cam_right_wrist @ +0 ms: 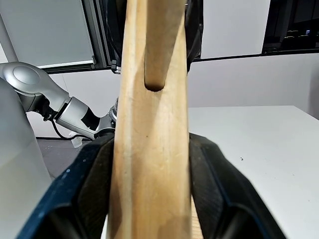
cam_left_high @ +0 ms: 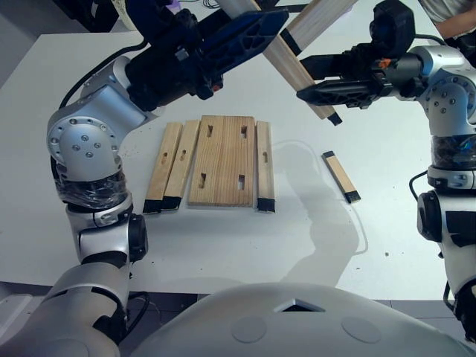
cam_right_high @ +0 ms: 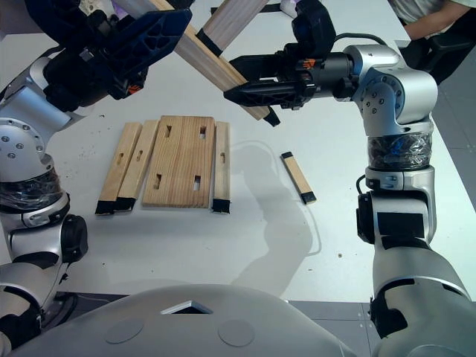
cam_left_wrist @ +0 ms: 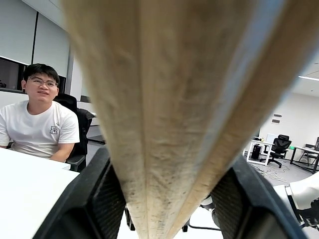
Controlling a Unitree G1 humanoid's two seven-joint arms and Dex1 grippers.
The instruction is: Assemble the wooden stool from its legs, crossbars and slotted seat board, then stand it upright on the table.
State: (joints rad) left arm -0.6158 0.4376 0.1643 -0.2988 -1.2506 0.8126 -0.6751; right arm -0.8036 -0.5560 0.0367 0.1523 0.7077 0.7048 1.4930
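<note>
High over the table, a long wooden leg with a black tip slants down to the right. My left gripper is shut on its upper part and my right gripper on its lower part. In the right wrist view the leg shows a slot above the fingers. A second wooden piece with a black end rises from the leg; how they join is hidden. On the table lies the slotted seat board, with two legs at its left and one leg at its right. A short crossbar lies farther right.
The white table has bare room in front of the flat parts, up to its near edge, and more to the far left. Both arms hang well above the parts on the table.
</note>
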